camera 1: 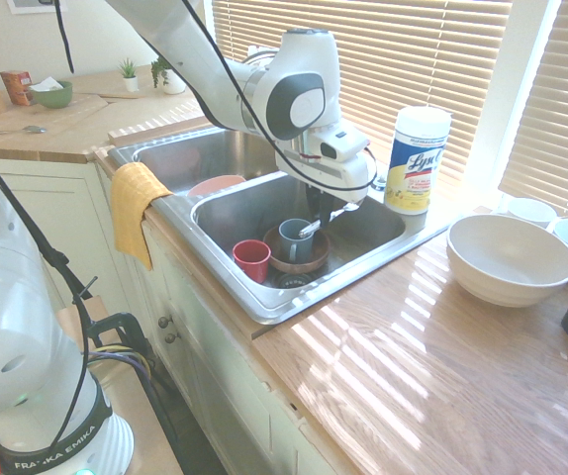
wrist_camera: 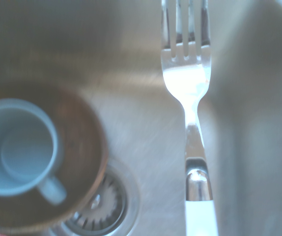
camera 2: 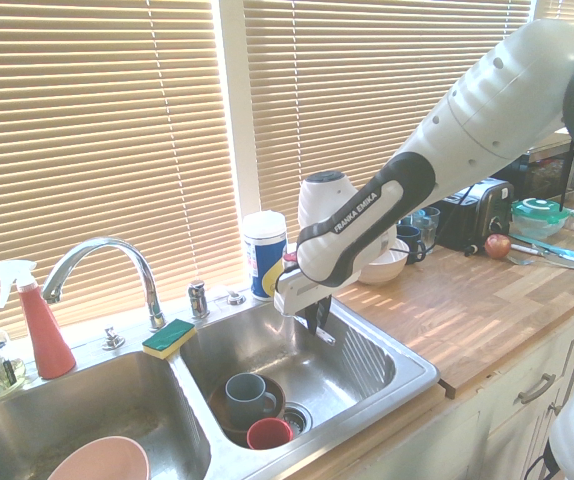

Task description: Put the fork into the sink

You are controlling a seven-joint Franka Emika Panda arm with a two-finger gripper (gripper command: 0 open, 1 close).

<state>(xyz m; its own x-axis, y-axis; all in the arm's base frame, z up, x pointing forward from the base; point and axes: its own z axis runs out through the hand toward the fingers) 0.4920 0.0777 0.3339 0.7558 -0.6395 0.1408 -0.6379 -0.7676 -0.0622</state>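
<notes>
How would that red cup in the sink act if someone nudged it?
The red cup would probably slide rather than roll, since it stands upright on smooth-looking metal. A push near its rim might tip it, as its base looks narrower than its mouth.

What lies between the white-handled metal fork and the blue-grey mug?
In the wrist view, from mug to fork: the round brown bowl's rim, then the stainless steel sink's floor with its metal drain.
</notes>
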